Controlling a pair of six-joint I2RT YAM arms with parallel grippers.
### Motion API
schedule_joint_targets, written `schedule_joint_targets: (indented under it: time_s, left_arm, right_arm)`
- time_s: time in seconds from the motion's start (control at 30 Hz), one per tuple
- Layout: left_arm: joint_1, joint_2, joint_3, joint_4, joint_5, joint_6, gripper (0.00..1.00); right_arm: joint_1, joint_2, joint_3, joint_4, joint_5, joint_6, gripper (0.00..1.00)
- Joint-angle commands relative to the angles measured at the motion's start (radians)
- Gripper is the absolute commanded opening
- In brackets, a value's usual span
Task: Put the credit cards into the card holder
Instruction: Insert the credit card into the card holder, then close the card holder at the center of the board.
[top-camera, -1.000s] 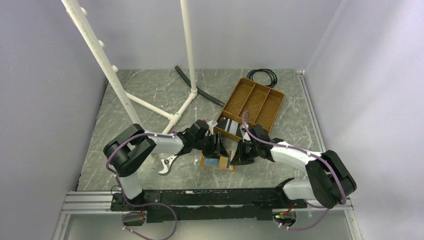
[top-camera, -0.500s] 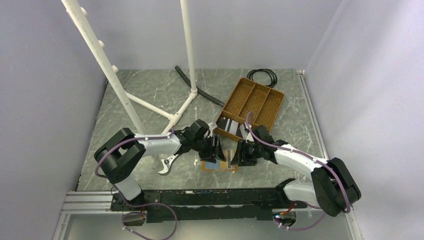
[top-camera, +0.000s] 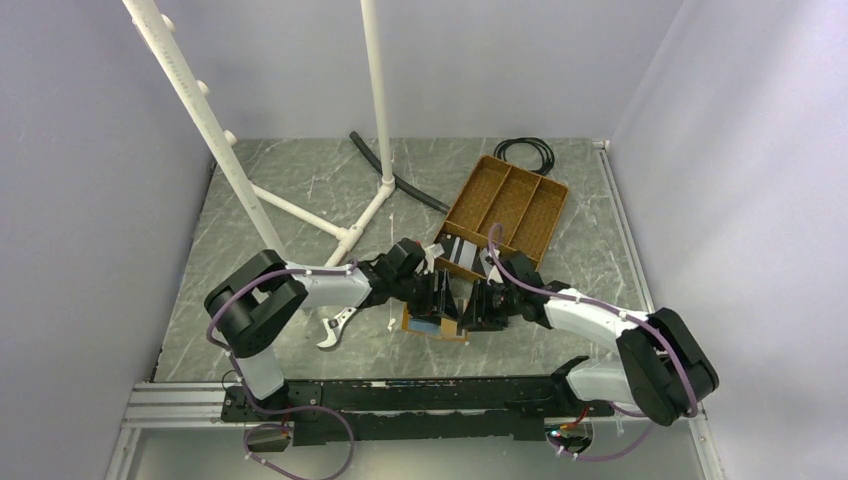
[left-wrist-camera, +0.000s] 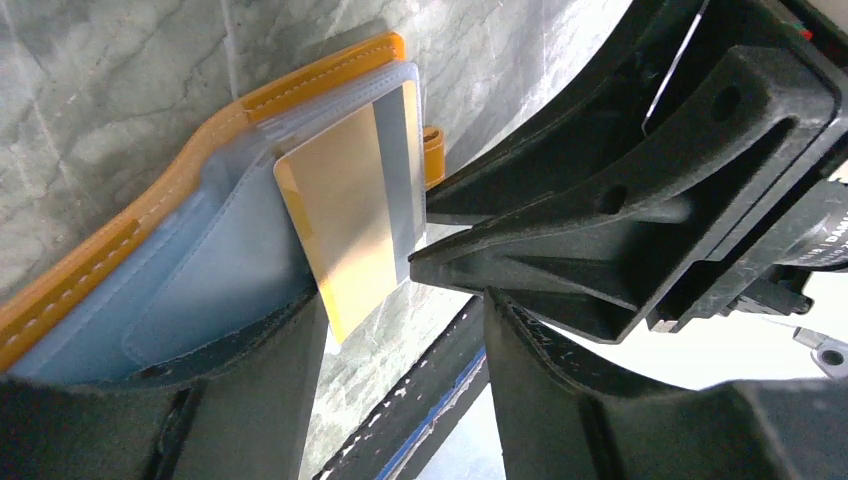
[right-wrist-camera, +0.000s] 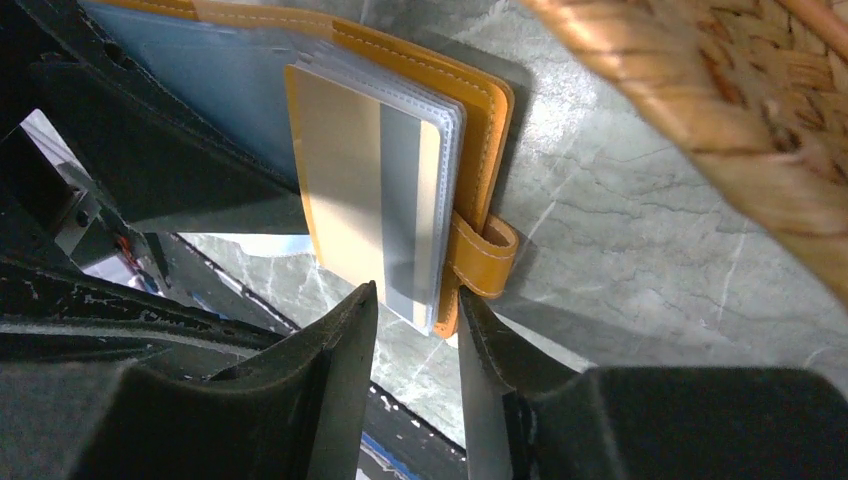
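The card holder (top-camera: 432, 326) lies open on the table, orange with bluish panels and clear sleeves. A tan card with a grey stripe (right-wrist-camera: 365, 190) sits in the top sleeve and also shows in the left wrist view (left-wrist-camera: 350, 220). Black and white credit cards (top-camera: 458, 254) lie in the near end of the brown tray. My left gripper (left-wrist-camera: 400, 310) is open, and its left finger (left-wrist-camera: 250, 390) rests on the holder's bluish panel. My right gripper (right-wrist-camera: 415, 300) is open at the sleeve's corner. Its right finger (right-wrist-camera: 490, 390) touches the orange strap (right-wrist-camera: 487, 260).
The brown divided tray (top-camera: 545, 215) stands behind the holder; its woven rim (right-wrist-camera: 760, 100) shows in the right wrist view. A white pipe stand (top-camera: 377, 120), a black hose (top-camera: 400, 182) and a black cable (top-camera: 527, 150) lie further back. A wrench lies left of the holder.
Both grippers have opened wider over the card holder. The right gripper has stayed at its edge. The holder has barely shifted.
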Motion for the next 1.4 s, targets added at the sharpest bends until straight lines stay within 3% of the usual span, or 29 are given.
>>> schedule_joint_targets:
  time_s: [0.0, 0.27, 0.4, 0.43, 0.47, 0.63, 0.77, 1.13, 1.3, 1.37]
  left_arm:
    - [-0.025, -0.052, 0.041, 0.013, 0.007, -0.003, 0.63]
    - [0.001, -0.155, 0.081, -0.347, -0.109, 0.114, 0.65]
    - [0.000, -0.208, 0.130, -0.446, -0.133, 0.166, 0.65]
    - [-0.001, -0.213, 0.120, -0.423, -0.110, 0.159, 0.62]
    - [0.001, -0.210, 0.102, -0.347, -0.075, 0.148, 0.52]
    - [-0.004, -0.075, 0.081, -0.176, 0.015, 0.096, 0.21]
    - [-0.005, 0.008, 0.098, -0.185, -0.017, 0.130, 0.13]
    - [-0.005, 0.039, 0.050, -0.269, -0.147, 0.127, 0.05]
    - [0.011, 0.032, 0.015, -0.297, -0.180, 0.101, 0.01]
    - [0.019, 0.026, -0.002, -0.296, -0.183, 0.090, 0.00]
  right_arm:
    - [0.015, -0.057, 0.013, 0.082, -0.048, 0.025, 0.37]
    - [-0.031, -0.121, 0.092, -0.247, 0.130, -0.131, 0.48]
    - [-0.025, -0.135, 0.085, -0.186, 0.138, -0.083, 0.41]
    - [-0.012, -0.148, 0.069, -0.141, 0.152, -0.046, 0.40]
    - [0.008, -0.161, 0.050, -0.092, 0.192, -0.016, 0.38]
    - [0.063, -0.135, 0.049, -0.033, 0.379, 0.052, 0.16]
    - [0.140, -0.072, 0.110, -0.118, 0.529, 0.095, 0.05]
    - [0.237, 0.012, 0.146, -0.122, 0.592, 0.075, 0.08]
    - [0.261, 0.097, 0.166, -0.262, 0.707, 0.194, 0.17]
    - [0.261, 0.086, 0.126, -0.297, 0.720, 0.263, 0.27]
